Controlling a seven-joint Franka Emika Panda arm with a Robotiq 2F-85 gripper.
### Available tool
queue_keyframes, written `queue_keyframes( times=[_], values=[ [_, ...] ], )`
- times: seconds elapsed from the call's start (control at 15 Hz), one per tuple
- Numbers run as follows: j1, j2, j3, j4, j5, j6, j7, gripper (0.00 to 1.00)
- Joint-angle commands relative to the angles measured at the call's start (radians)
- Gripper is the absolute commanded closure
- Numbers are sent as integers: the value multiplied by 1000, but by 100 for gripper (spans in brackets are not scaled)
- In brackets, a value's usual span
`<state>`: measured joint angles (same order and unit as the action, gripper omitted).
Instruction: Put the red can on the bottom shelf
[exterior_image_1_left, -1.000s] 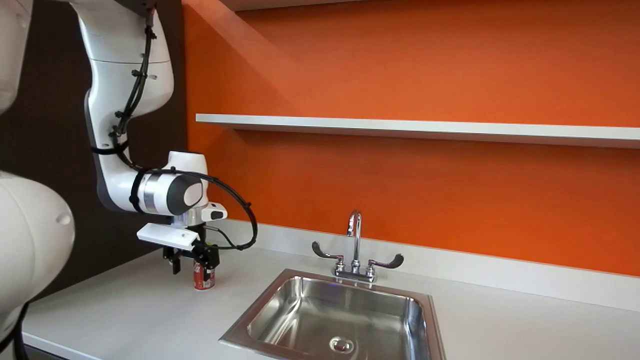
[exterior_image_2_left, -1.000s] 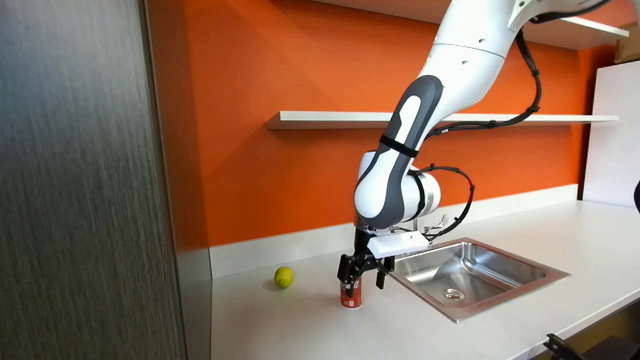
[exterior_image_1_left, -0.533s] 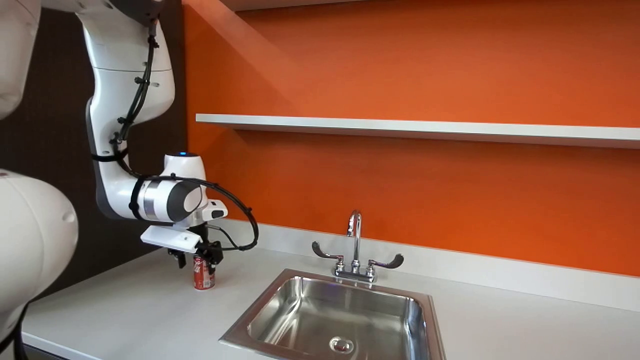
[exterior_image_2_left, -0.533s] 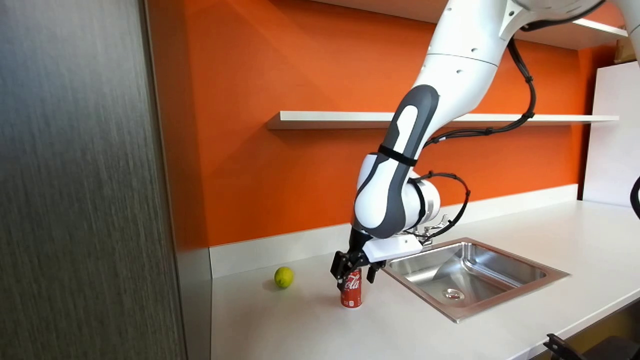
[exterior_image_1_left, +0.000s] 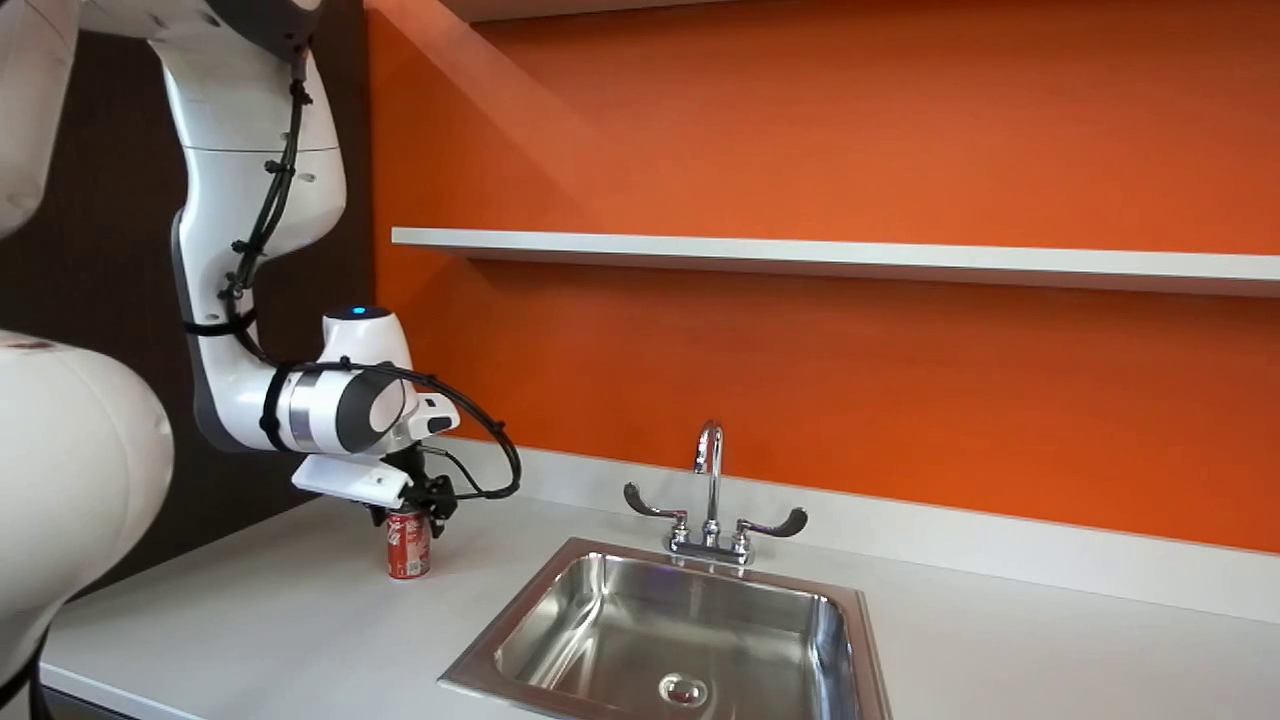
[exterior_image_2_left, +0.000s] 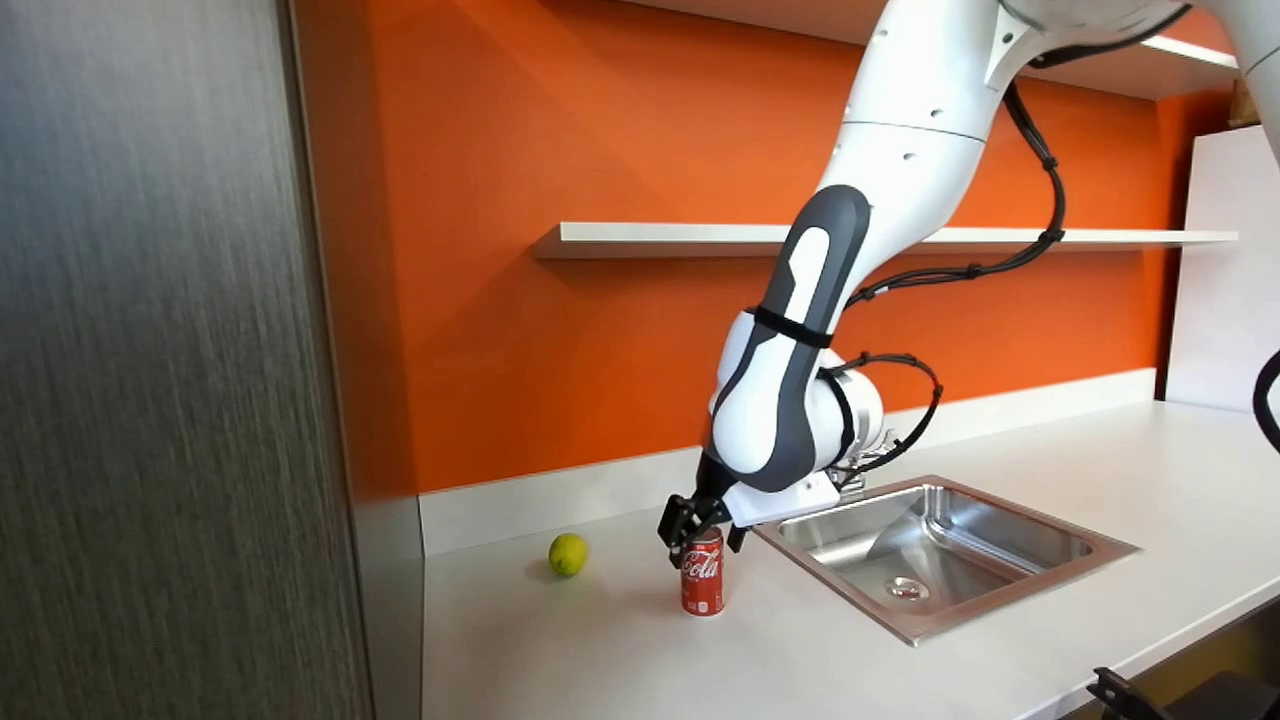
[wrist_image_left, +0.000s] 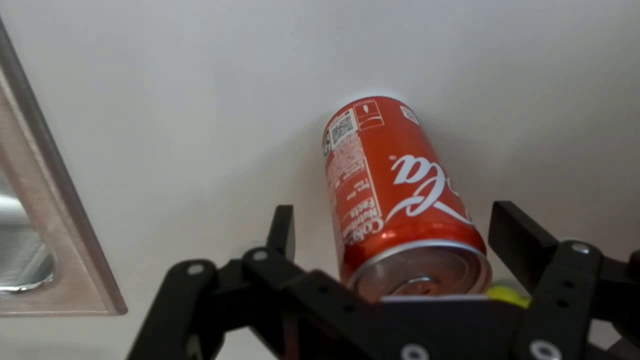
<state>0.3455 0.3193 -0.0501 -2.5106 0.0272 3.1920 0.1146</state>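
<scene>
The red can (exterior_image_1_left: 408, 548) stands upright on the light grey countertop; it also shows in an exterior view (exterior_image_2_left: 703, 582) and the wrist view (wrist_image_left: 395, 165). My gripper (exterior_image_1_left: 408, 520) is tilted over the can's upper part, and it also shows in an exterior view (exterior_image_2_left: 706, 553). In the wrist view the gripper (wrist_image_left: 392, 220) is open, with the can's top between its fingers. A gap shows at the left finger; the right finger is close, and I cannot tell whether it touches. The bottom shelf (exterior_image_1_left: 830, 252), a long pale board on the orange wall, is above; it also shows in an exterior view (exterior_image_2_left: 660, 235).
A steel sink (exterior_image_1_left: 540, 605) with a faucet (exterior_image_1_left: 711, 500) is set in the countertop beside the can. A small yellow ball (exterior_image_2_left: 567, 554) lies near the back wall. A higher shelf (exterior_image_2_left: 1190, 62) is above. A dark panel (exterior_image_2_left: 180, 400) bounds the counter's end.
The arm has moved and the wrist has tilted. The fingers have shifted toward the back wall, to either side of the can's upper part. The can has stayed in place.
</scene>
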Motion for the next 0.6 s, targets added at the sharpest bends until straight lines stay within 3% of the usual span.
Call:
queue_keyframes(
  times=[0.0, 0.13, 0.2, 0.33, 0.53],
  values=[
    [47, 13, -36, 9, 7, 11, 22, 0],
    [65, 15, -50, 10, 12, 10, 26, 3],
    [68, 15, -52, 10, 13, 9, 24, 28],
    [75, 17, -57, 9, 14, 17, 22, 31],
    [59, 21, -40, 10, 19, 26, 20, 54]
  ],
)
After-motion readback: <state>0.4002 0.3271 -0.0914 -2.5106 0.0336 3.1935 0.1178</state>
